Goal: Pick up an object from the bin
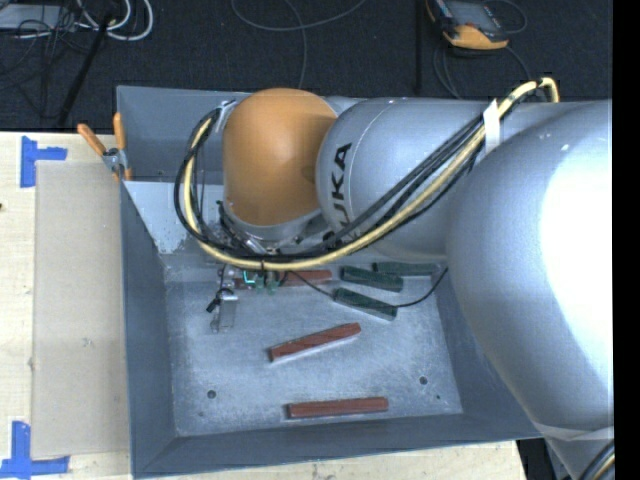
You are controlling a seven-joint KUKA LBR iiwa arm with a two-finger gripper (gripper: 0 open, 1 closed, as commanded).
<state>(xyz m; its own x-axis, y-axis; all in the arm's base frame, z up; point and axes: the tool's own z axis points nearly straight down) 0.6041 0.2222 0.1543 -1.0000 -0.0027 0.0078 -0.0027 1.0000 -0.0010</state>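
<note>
My gripper [225,308] hangs low over the bin's floor in the left part of the bin, under the arm's orange cover. Nothing shows in it. A reddish-brown flat bar [313,342] lies slanted on the floor a short way to its right. A second reddish-brown bar [336,406] lies level near the front wall. Another reddish piece [305,276] peeks out from under the wrist, just right of the gripper.
Three dark green bars [371,278] [365,303] lie side by side toward the bin's right, partly under the arm. The arm covers the bin's back and right side. Bare floor stretches in front of the gripper and to its left.
</note>
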